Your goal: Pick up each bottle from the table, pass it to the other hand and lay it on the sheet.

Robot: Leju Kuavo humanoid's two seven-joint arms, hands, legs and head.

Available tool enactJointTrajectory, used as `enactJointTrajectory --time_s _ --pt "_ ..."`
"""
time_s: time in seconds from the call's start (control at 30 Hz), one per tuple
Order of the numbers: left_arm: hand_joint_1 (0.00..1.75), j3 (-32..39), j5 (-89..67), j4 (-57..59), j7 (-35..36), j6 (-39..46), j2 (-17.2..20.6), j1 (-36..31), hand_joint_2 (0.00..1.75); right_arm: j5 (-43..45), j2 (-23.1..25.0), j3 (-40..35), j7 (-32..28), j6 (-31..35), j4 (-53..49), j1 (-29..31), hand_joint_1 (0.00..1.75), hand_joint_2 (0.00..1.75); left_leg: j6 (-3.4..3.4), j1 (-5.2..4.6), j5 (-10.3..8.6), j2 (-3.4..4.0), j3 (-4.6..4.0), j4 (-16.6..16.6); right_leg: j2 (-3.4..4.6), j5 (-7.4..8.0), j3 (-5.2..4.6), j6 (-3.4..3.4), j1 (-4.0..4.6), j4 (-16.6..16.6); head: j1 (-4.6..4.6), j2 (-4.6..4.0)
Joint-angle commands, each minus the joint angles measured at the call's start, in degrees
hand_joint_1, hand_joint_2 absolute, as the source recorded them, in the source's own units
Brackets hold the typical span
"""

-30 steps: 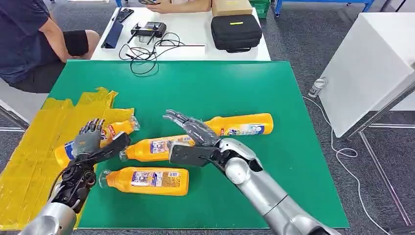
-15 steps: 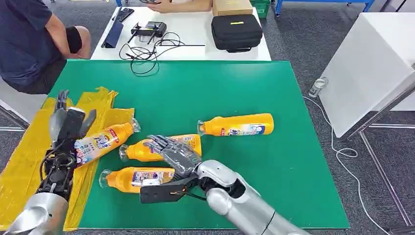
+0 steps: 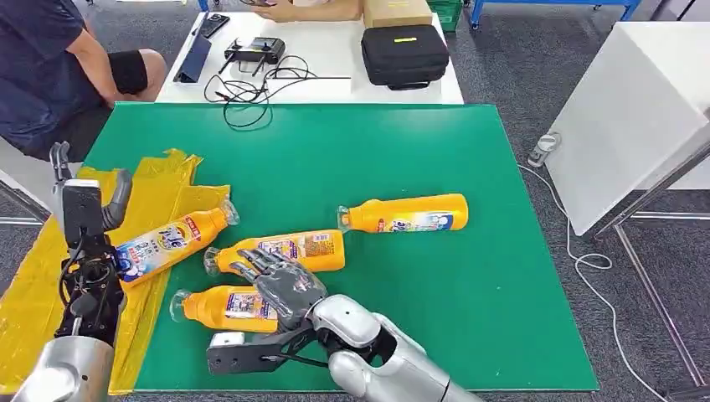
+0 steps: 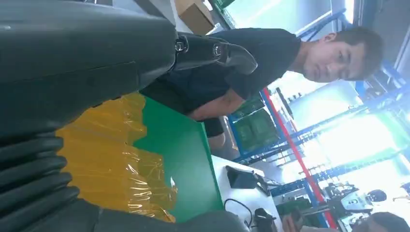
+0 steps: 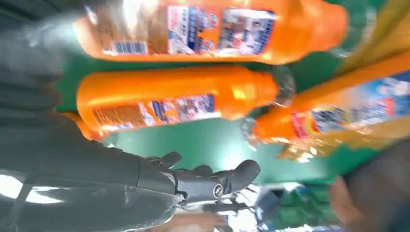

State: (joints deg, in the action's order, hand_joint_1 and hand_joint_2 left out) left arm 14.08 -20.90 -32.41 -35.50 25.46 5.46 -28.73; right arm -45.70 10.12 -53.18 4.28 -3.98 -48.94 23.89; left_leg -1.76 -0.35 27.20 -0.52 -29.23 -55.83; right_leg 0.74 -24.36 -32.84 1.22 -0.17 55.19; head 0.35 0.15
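Bottles of orange plastic with printed labels and clear caps are seen lying on their sides on the green-covered table (image 3: pixel 502 276). One orange bottle (image 3: pixel 170 243) rests slantwise on the crinkled yellow plastic sheet (image 3: pixel 50 251), which is spread over the table's left edge, with its cap end reaching toward the green. A second orange bottle (image 3: pixel 280 251) lies on the green just beside the first, cap pointing left. A third orange bottle (image 3: pixel 226 308) lies near the front edge, parallel to the second and partly covered by the right hand (image 3: pixel 280 285). A fourth orange bottle (image 3: pixel 404 213) lies apart, further right and toward the middle of the table.

The right hand is held over the label end of the third bottle, fingers spread and extended to the left, nothing being gripped; in the right wrist view its fingers (image 5: pixel 203 176) are seen stretched out with three bottles lying beyond them. The left hand (image 3: pixel 84 197) is raised over the left edge of the sheet, fingers apart and pointing upward, holding nothing.

A seated person in a dark shirt (image 3: pixel 42 75) is seen at the table's far left corner. Behind the green surface a white desk (image 3: pixel 335 50) carries a black zipped case (image 3: pixel 404 54), a cardboard box (image 3: pixel 396 12) and black cables (image 3: pixel 251 88)
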Motion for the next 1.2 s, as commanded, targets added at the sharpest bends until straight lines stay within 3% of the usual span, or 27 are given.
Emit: enactJointTrajectory --time_s 0.03,0.53,1.2 --pt "0.00 -1.71 0.54 -0.51 0.47 -0.09 0.27 -0.88 0.00 -0.26 0.89 -2.03 0.23 0.77 8.46 3.09 0.00 1.75 0.08 0.07 0.04 0.01 0.06 -0.02 -0.06 -0.03 0.09 0.01 0.06 -0.03 -0.02 0.00" --pt "0.00 -3.26 4.01 0.52 -0.20 1.65 0.58 -1.63 0.00 -1.84 3.03 -3.54 2.27 1.79 20.34 2.62 0.00 1.75 0.12 0.11 0.07 -0.04 0.13 -0.02 -0.14 -0.07 0.19 0.00 0.11 -0.04 -0.02 0.00" --pt "0.00 -3.52 4.53 1.05 -0.19 1.92 0.32 -2.23 0.00 -1.89 2.29 -4.75 1.63 0.18 21.52 1.11 0.00 1.75 0.06 0.04 0.01 -0.04 0.05 0.00 -0.11 -0.03 0.07 0.01 0.04 -0.03 -0.02 0.02"
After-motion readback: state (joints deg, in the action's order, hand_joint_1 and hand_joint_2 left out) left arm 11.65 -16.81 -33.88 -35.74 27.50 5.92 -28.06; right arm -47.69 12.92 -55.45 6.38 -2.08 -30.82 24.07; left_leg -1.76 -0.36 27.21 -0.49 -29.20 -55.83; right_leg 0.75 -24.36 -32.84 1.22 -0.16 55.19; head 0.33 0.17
